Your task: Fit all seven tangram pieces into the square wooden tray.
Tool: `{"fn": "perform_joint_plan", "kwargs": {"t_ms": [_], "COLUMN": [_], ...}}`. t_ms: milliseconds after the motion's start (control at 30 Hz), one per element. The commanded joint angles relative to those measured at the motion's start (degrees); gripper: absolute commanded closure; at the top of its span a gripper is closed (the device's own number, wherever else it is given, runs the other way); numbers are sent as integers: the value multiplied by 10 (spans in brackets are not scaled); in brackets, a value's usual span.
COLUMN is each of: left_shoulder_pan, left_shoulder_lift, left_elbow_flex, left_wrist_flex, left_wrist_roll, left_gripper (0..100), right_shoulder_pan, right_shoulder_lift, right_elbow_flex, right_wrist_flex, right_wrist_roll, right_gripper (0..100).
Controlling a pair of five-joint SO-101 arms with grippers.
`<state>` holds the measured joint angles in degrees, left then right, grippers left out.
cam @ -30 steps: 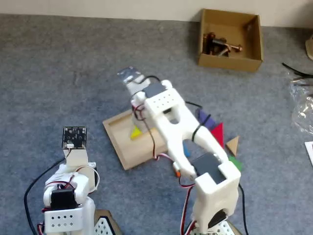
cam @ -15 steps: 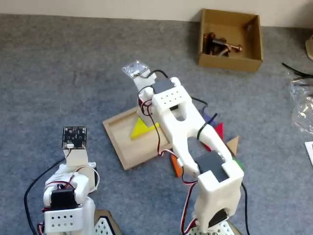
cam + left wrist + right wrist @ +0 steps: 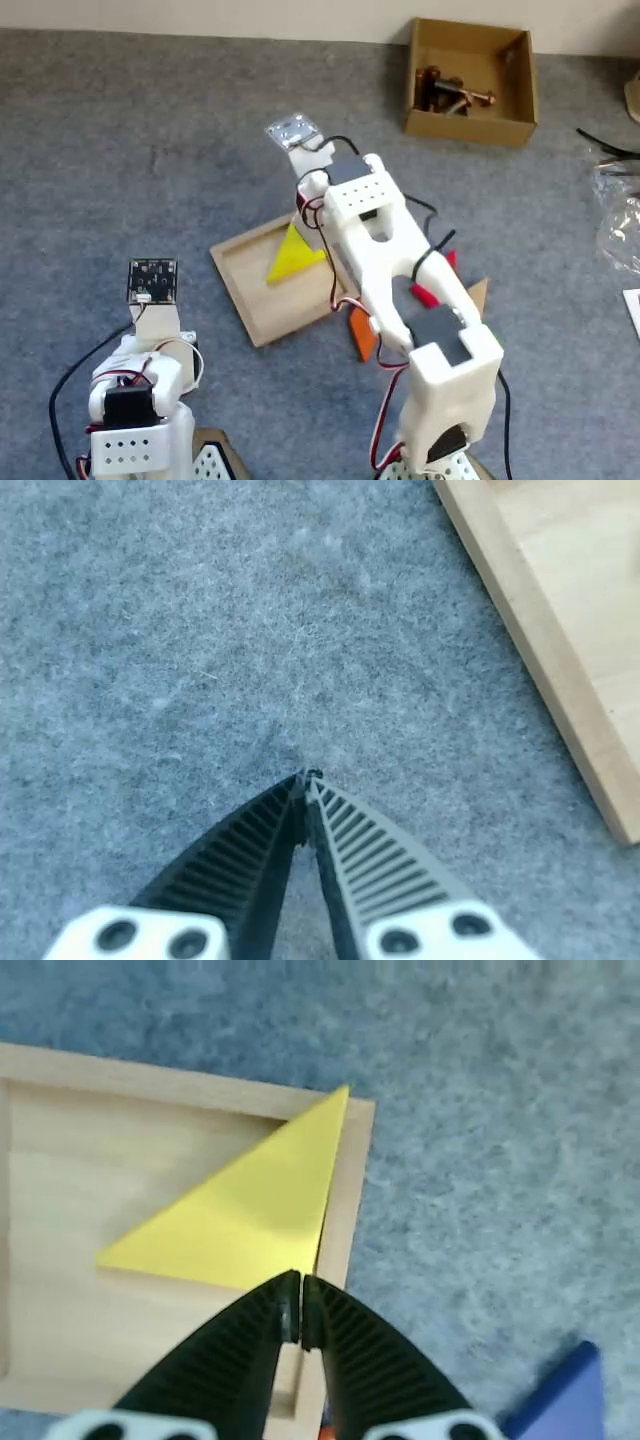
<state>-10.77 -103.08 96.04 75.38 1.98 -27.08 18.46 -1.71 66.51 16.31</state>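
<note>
The left arm sits folded up close over its own base at the near left, with its wrist raised in front of the shoulder. The left gripper points downward, its two ribbed fingers pressed together into a single tip. The right arm is stretched out from its base at the near right, slanting forward and to the left, and is bent down at the right wrist. The right gripper also points down, its jaws closed and the tips all but touching.
</note>
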Motion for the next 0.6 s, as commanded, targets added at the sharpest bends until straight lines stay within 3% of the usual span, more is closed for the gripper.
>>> {"fn": "perform_joint_plan", "kwargs": {"t_ms": [0,567], "left_shoulder_pan": [-5,-5], "left_shoulder_lift": [4,4], "left_elbow_flex": [12,12], "left_wrist_flex": [4,4], "left_wrist_roll": [2,2], "left_gripper": [995,995], "right_shoulder_pan": [9,-1], "right_shoulder_lift": [0,5], "right_elbow_flex": [-34,-13], "right_wrist_flex": [-10,-7], "right_wrist_roll": [6,6], "right_gripper": [993,993]}}
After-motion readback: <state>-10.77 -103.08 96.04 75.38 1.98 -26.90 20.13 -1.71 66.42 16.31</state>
